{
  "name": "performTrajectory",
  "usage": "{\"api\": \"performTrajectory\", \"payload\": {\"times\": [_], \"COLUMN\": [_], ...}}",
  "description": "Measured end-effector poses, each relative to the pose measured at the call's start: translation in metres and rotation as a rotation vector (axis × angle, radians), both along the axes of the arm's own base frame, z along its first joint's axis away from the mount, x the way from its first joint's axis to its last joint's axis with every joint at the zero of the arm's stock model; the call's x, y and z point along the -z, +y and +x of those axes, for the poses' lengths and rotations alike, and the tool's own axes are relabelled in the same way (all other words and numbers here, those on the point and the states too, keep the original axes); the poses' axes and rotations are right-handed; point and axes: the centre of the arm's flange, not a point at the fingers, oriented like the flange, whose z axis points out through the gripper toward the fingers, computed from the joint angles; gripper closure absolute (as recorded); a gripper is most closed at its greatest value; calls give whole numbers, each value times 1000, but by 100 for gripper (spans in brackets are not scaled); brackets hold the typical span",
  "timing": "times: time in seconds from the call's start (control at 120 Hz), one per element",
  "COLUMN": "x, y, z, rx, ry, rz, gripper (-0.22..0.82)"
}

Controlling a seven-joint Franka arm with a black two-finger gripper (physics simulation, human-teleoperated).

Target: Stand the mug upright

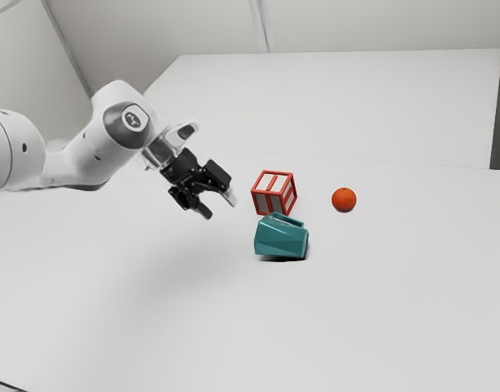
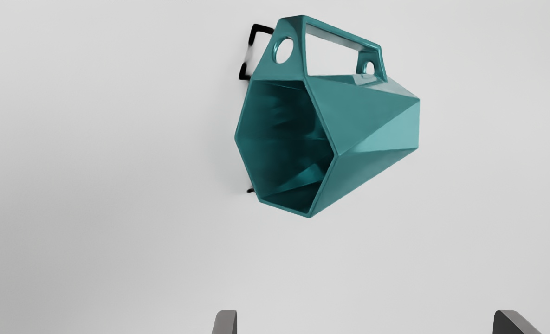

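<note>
In the exterior view my gripper (image 1: 218,207) hangs above the table, to the exterior view's left of the teal mug (image 1: 280,237), apart from it. The mug lies on its side. In the wrist view the fingertips of the gripper (image 2: 365,320) stand wide apart with nothing between them. Ahead of them is the faceted mug (image 2: 367,120), its dark hollow mouth turned partly toward the camera and its angular handle joined along one side.
A red and white crate-like cube (image 1: 274,193) sits right behind the mug in the exterior view. An orange (image 1: 344,200) rests on the white table (image 1: 381,318) farther to the exterior view's right.
</note>
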Motion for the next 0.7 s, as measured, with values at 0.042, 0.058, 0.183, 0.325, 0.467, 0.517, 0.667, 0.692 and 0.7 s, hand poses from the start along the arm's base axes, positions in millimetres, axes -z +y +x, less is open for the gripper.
{"api": "performTrajectory", "payload": {"times": [0.042, 0.058, 0.183, 0.325, 0.467, 0.517, 0.667, 0.692, 0.7], "x": [12, 16, 41, 64, 81, 87, 98, 99, 99], "y": [0, 1, 2, 0, 2, 1, -10, -13, -13], "z": [3, 4, 13, 25, 40, 40, 39, 38, 38], "rx": [5, 7, 26, 43, 74, 88, 135, 144, 146], "ry": [-1, -4, -23, -55, -96, -101, -115, -118, -119], "rz": [-19, -24, -73, -146, -203, -222, -284, -293, -296], "gripper": [0, 0, 0, 0, 0, 0, 0, 0, 0]}}
